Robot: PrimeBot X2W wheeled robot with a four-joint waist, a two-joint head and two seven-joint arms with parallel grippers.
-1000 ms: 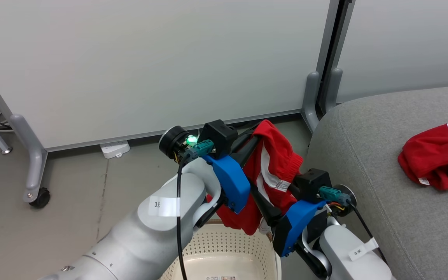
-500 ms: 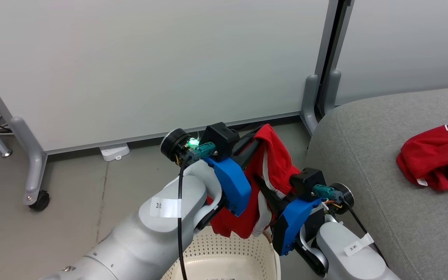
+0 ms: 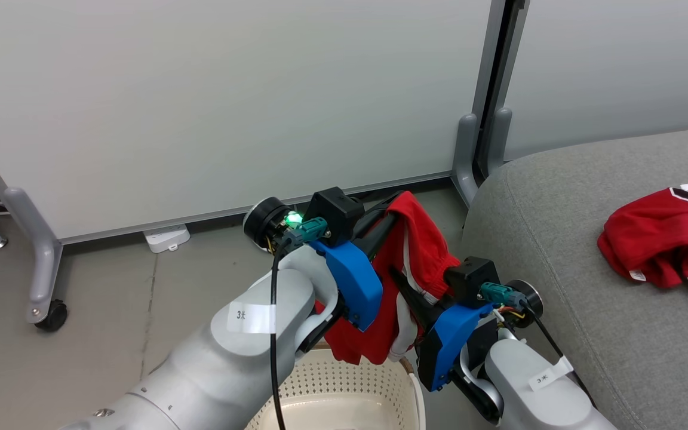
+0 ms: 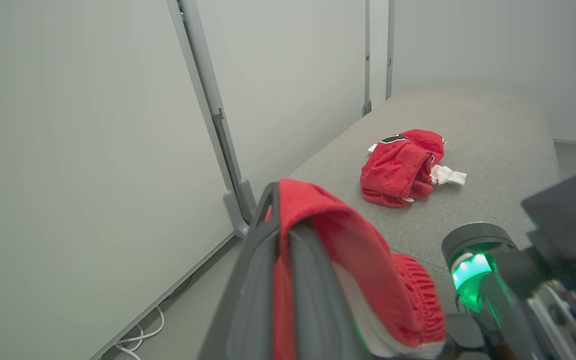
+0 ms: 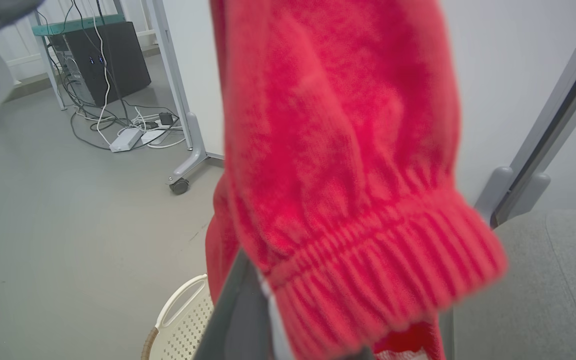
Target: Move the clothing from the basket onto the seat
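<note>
Red garment (image 3: 426, 237), white "3" forearm tags (image 3: 251, 317)

A white tag (image 3: 251, 317) on the left forearm (image 3: 212, 364) read "3" and a blurred character; the sticker (image 3: 549, 375) on the right forearm (image 3: 529, 400) seemed alike.

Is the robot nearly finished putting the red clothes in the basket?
No. One red top still lies on the sofa. The left claw holds the red shorts above the basket. They must next go into the basket.
</note>
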